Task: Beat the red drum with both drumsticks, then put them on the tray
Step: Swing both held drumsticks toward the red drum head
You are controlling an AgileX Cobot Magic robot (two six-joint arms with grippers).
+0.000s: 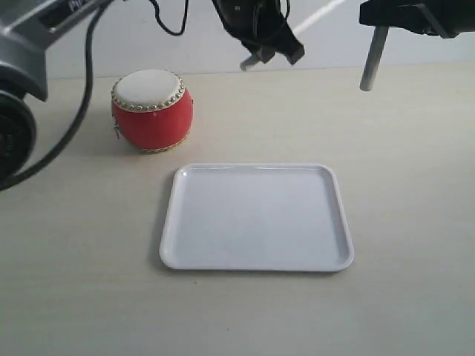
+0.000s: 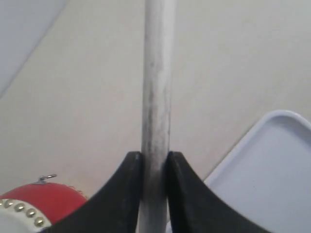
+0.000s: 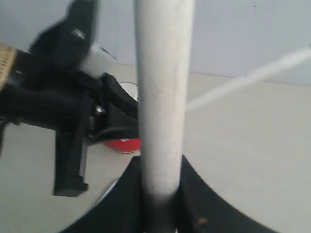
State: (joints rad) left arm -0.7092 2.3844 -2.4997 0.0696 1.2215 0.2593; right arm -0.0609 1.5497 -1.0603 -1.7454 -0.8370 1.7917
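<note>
The left gripper [image 2: 154, 159] is pinched narrow on a slim, pale cream wooden drumstick [image 2: 156, 97], with its black jaws pressed against the shaft on both sides. The right gripper [image 3: 160, 174] is clamped the same way on the second pale wooden drumstick [image 3: 163, 87]. Both sticks are held in the air above the pale beige bench [image 1: 415, 222]. In the exterior view, the left-held one slants up and away, and the right-held one hangs nearly upright, well apart from the drum.

The small barrel-shaped red drum [image 1: 152, 111], with its cream skin top and gold studs, stands upright on the bench. It sits near the far left corner of the flat white rectangular plastic tray [image 1: 252, 167], not touching it. Nothing lies on the tray.

The sticks look light, stiff and smooth. Being round, they could probably twist or slide between flat jaws when they hit the skin. A hold well back from the striking tip, like the left gripper's with a long run of shaft ahead of it, should give a clean swing. The drum looks small and light enough to skid or tip under an off-centre blow, so strikes are best aimed at the middle of the skin. The tray's rim is low, so the sticks could roll off unless they are laid flat and released close to its surface.
</note>
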